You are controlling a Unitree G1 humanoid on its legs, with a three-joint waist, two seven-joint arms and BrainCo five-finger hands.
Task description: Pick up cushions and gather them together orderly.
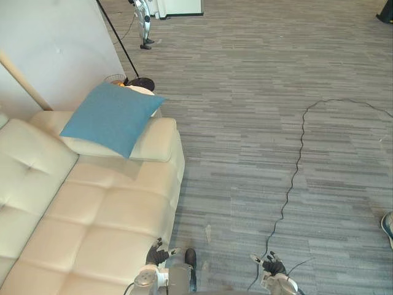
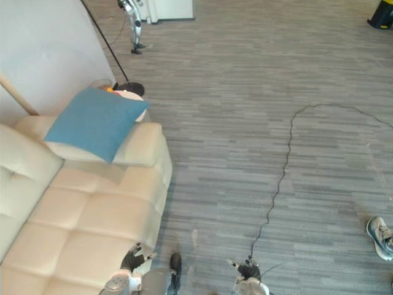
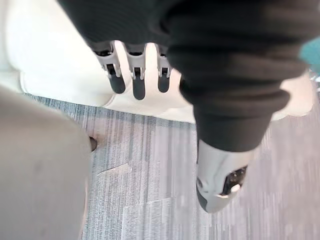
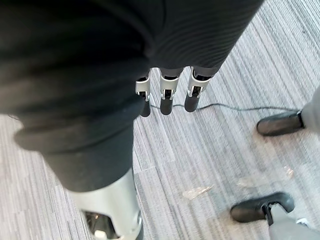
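A blue square cushion (image 1: 112, 118) leans on the far armrest of a cream leather sofa (image 1: 92, 215), tilted across the armrest and the seat. My left hand (image 1: 157, 254) hangs low at the bottom of the view, beside the sofa's front edge, its fingers (image 3: 138, 80) relaxed and holding nothing. My right hand (image 1: 271, 264) hangs over the carpet at the bottom, farther right, with its fingers (image 4: 167, 97) straight and empty. Both hands are far from the cushion.
A round side table (image 1: 142, 90) and a lamp base with a black pole (image 1: 140, 82) stand behind the sofa's armrest by the white wall (image 1: 55, 43). A person's shoe (image 1: 387, 226) shows at the right edge. Grey carpet (image 1: 258, 123) lies open to the right.
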